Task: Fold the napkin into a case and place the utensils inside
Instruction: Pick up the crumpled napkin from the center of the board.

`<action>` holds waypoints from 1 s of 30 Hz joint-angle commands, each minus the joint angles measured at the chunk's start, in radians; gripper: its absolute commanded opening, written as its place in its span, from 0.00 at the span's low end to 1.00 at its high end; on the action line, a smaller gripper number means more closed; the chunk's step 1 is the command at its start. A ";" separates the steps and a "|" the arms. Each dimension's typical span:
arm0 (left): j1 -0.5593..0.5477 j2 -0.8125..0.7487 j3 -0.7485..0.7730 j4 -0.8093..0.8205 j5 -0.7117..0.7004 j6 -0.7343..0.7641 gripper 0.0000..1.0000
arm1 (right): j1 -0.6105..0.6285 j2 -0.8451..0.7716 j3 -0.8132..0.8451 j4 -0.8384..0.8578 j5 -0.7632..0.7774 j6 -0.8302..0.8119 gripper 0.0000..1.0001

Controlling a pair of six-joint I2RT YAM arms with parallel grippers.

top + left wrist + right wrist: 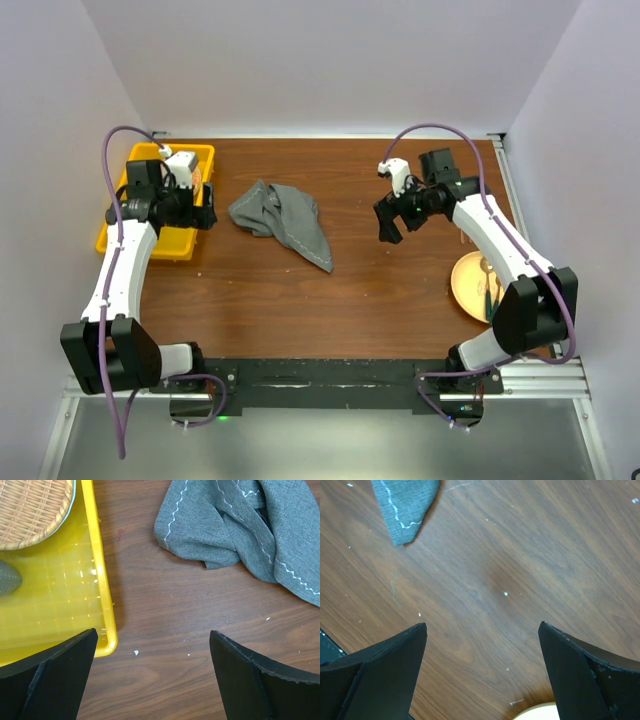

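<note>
Finding napkin [282, 222] bunched in a heap toward 10 o'clock of surface [380, 300] centre, nowhere near flat, no case yet. Noting left jaws wide apart, empty, at 9 o'clock of the heap, hanging at rim of yellow bin [102, 595] w/ woven basket [30, 510] inside. Noting right jaws likewise spread, empty, at 3 o'clock of the heap, well apart from it; only one cloth tip in that wrist view. Guessing utensils [488, 288] on plate [465, 285] at 4 o'clock edge, mostly hidden under right arm [495, 240]; can't tell count.

Risks, prob.:
- Pinching several layers at once, given hem zigzagging thru overlapping folds: would drag whole lump instead of spreading it.
- Picking two pts on same edge rather than true corners: would leave a twist, crooked case later.
- Clipping bin wall on left descent, given closeness.
- Sweeping right elbow across plate on a reach toward 9 o'clock: could knock utensils off.
- Sliding cloth on smooth wood w/o anchor from other side.
</note>
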 commanded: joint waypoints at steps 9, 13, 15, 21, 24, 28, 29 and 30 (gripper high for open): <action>-0.006 -0.094 0.005 0.087 -0.070 -0.054 1.00 | 0.234 0.066 0.034 0.147 0.089 -0.021 0.98; -0.006 -0.109 0.001 0.102 -0.133 -0.077 1.00 | 0.340 0.118 0.038 0.234 0.178 -0.001 0.98; -0.006 -0.111 0.008 0.102 -0.157 -0.075 1.00 | 0.393 0.142 0.043 0.274 0.195 0.002 0.98; -0.005 -0.115 0.011 0.084 -0.173 -0.055 1.00 | 0.504 0.237 0.057 0.336 0.246 0.026 0.98; -0.005 -0.121 0.002 0.082 -0.179 -0.054 1.00 | 0.553 0.283 0.052 0.365 0.286 0.032 0.97; -0.006 -0.123 -0.004 0.087 -0.177 -0.051 1.00 | 0.591 0.352 0.057 0.394 0.344 0.045 0.90; -0.006 -0.125 -0.004 0.088 -0.174 -0.051 1.00 | 0.596 0.365 0.067 0.396 0.365 0.048 0.88; -0.006 -0.126 -0.003 0.088 -0.173 -0.048 1.00 | 0.596 0.389 0.072 0.394 0.373 0.049 0.85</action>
